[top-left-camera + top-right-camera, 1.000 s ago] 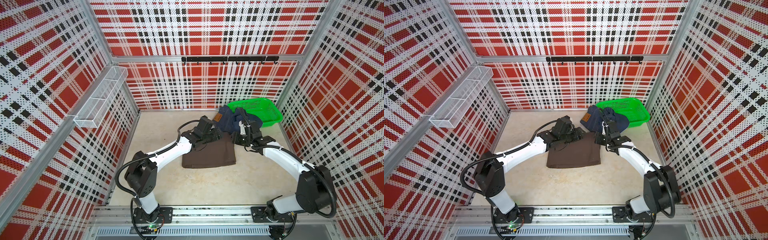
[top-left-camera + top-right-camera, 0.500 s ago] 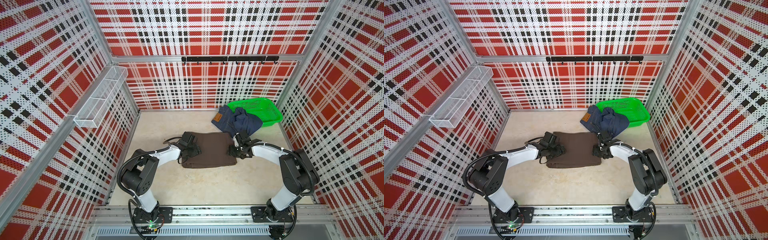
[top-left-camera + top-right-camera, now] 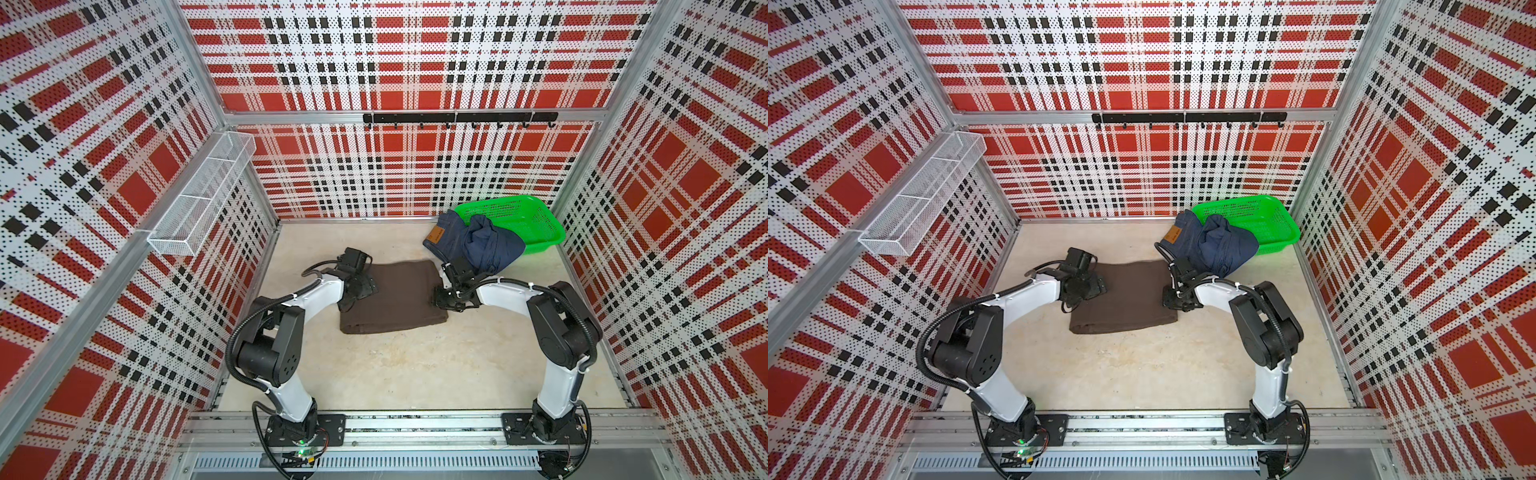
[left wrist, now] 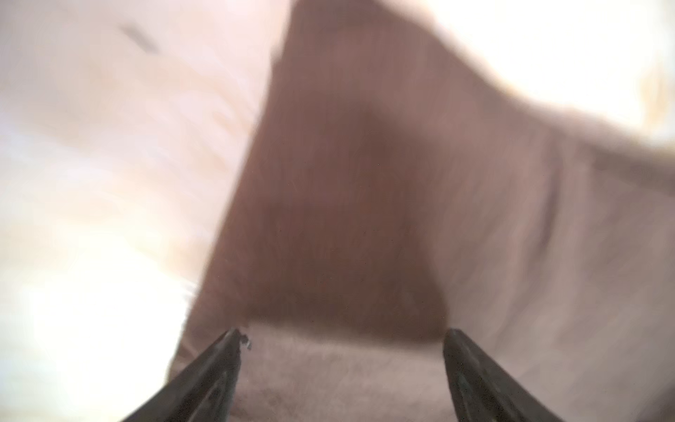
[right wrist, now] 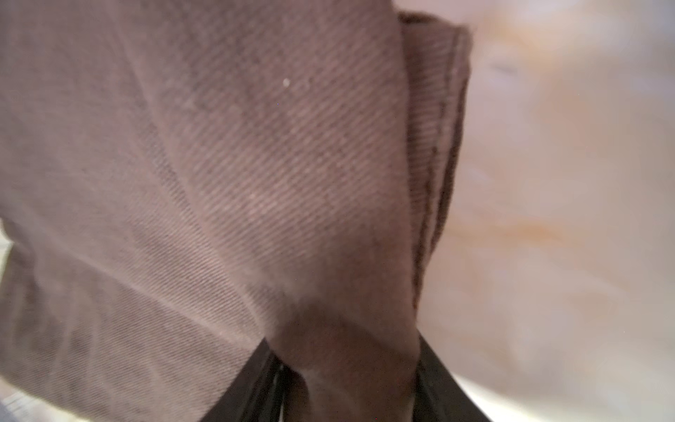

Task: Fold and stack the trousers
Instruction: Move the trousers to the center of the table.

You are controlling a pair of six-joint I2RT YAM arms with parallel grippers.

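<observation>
Beige tabletop [image 3: 395, 374] carries everything. Dark brown soft-fabric trousers [image 3: 395, 295] lie mid-table, folded into a flat rectangle. Blue denim trousers [image 3: 478, 245] sit crumpled at the far right, draped over the rim of the green plastic mesh basket [image 3: 544, 245], unfolded. Left gripper [image 4: 343, 334] is over the brown fold's left edge, jaws spread, nothing between them. Right gripper [image 5: 343, 350] is at the right edge, jaws pinching a bunch of brown cloth. Judgement: brown fold nearly done. Let go low so the edge lands square, lift straight up, don't drag the layers. Denim likely needs spreading flat first.

Beige tabletop [image 3: 399, 365]: folded brown trousers [image 3: 399, 299], denim trousers [image 3: 482, 249], green basket [image 3: 544, 245]
</observation>
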